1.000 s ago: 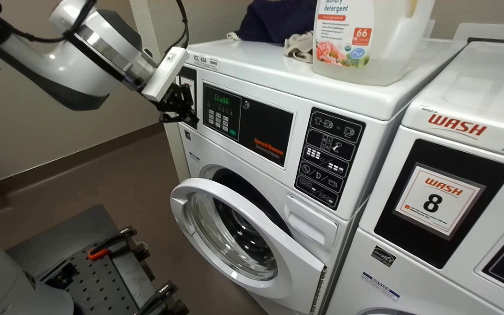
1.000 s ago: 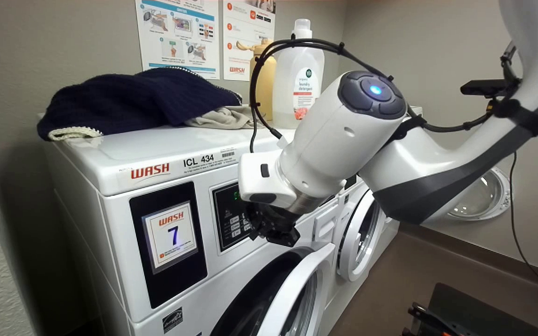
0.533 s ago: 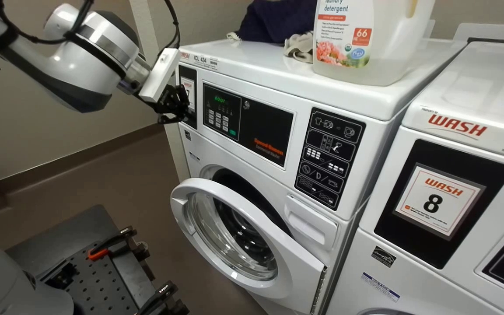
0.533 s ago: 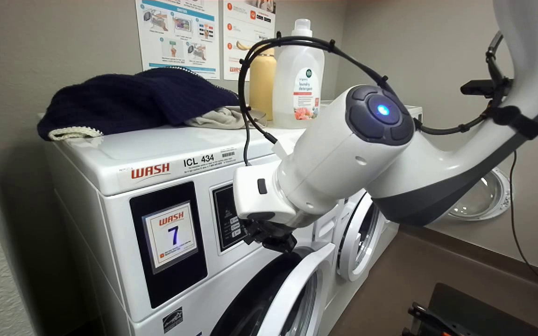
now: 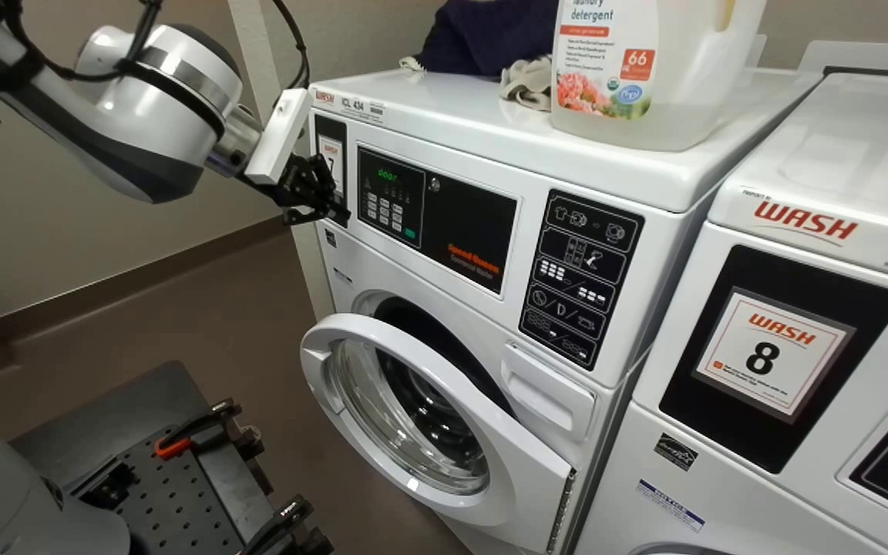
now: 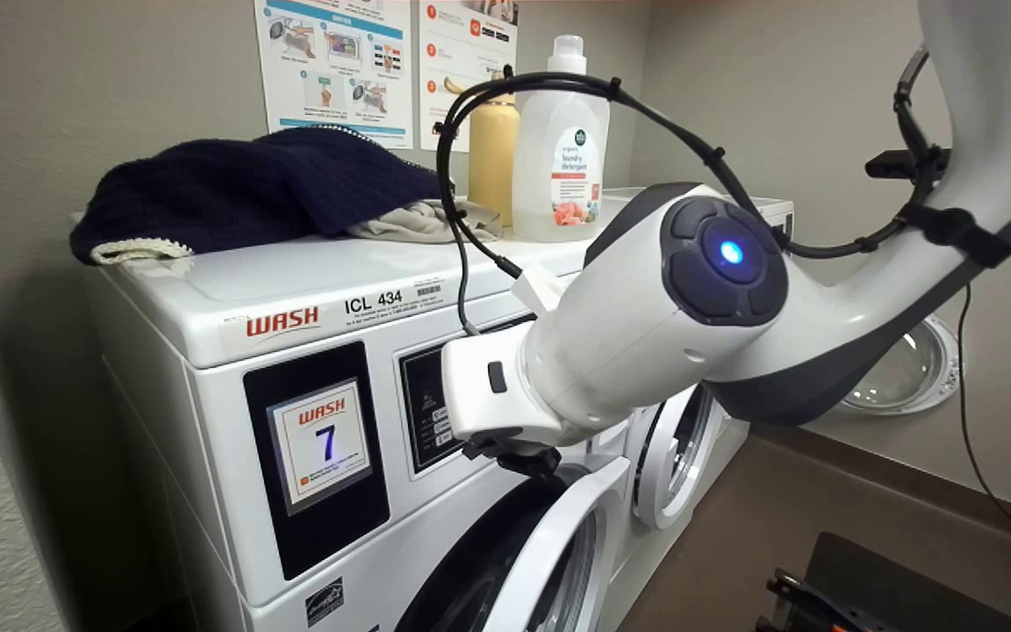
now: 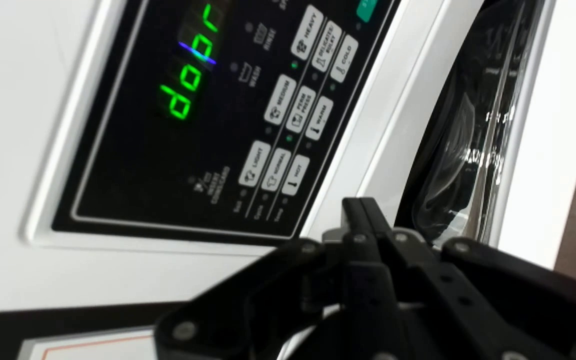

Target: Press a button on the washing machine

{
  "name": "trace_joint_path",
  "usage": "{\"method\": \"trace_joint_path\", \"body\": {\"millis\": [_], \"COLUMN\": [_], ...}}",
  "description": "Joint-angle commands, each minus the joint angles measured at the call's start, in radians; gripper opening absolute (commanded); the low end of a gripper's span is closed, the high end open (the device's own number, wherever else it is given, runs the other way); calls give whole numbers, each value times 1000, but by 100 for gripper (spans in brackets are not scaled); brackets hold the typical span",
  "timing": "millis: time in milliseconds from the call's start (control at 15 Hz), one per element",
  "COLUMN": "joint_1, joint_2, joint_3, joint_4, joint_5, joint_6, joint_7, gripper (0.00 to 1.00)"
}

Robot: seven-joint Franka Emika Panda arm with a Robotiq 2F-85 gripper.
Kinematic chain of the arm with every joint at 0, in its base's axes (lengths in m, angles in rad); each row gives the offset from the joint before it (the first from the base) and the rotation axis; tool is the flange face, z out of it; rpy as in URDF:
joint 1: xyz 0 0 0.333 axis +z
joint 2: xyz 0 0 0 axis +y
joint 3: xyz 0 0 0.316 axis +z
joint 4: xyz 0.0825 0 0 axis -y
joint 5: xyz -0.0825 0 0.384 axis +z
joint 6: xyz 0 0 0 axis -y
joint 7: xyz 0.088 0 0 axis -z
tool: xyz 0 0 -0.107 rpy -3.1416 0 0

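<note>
Jaws narrow, fingertips (image 7: 352, 215) touching side by side in the wrist view. Gripper (image 7: 360, 204) is at the front of the washing machine (image 5: 428, 276), tips seen over its white face between control panel (image 7: 133, 165) and dark door opening (image 7: 448, 165), near the HOT button (image 7: 295, 175). Contact with the machine: can't tell. In an exterior view the gripper is just beside the control panel, overlapping the dark plate (image 5: 330, 126) with the number 7 sign (image 5: 333, 148).

Washing machine is a white front-loader ahead of the arm (image 6: 628, 325), seen in both exterior views. Display (image 5: 388, 174) reads "door" in green; wrist view has a blue streak across the letters. Pale buttons (image 7: 280, 100) in three rows: HEAVY, MEDIUM, LIGHT; DELICATES/BULKY, PERM PRESS, NORMAL; COLD, WARM, HOT. Green button (image 7: 366, 9) partly cut off by the top of that view.

Door (image 5: 533, 482) stands swung out, door opening behind it. Drawer (image 5: 548, 389) sits below the picture panel (image 5: 581, 277).

On top of the machine: detergent jug (image 5: 644, 85), navy cloth (image 6: 251, 189), pale cloth (image 6: 422, 219) just beside it. Yellow bottle (image 6: 492, 167) next to the jug, base hidden. Posters (image 6: 336, 75) on the wall (image 6: 163, 79) behind. Neighbouring machine (image 5: 798, 501) with number 8 sign (image 5: 764, 354) right alongside, white too. Perforated plate (image 5: 170, 501) with black clamps (image 5: 205, 420) below the arm.
</note>
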Motion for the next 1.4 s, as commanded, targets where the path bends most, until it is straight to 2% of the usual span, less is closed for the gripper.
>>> {"method": "trace_joint_path", "body": {"millis": [0, 867, 1333], "joint_1": [-2, -14, -20], "joint_2": [42, 184, 203], "joint_3": [9, -20, -25], "joint_4": [31, 153, 164], "joint_5": [-81, -237, -407], "joint_6": [-35, -37, -45], "joint_7": [55, 68, 189], "gripper": [0, 0, 0]}}
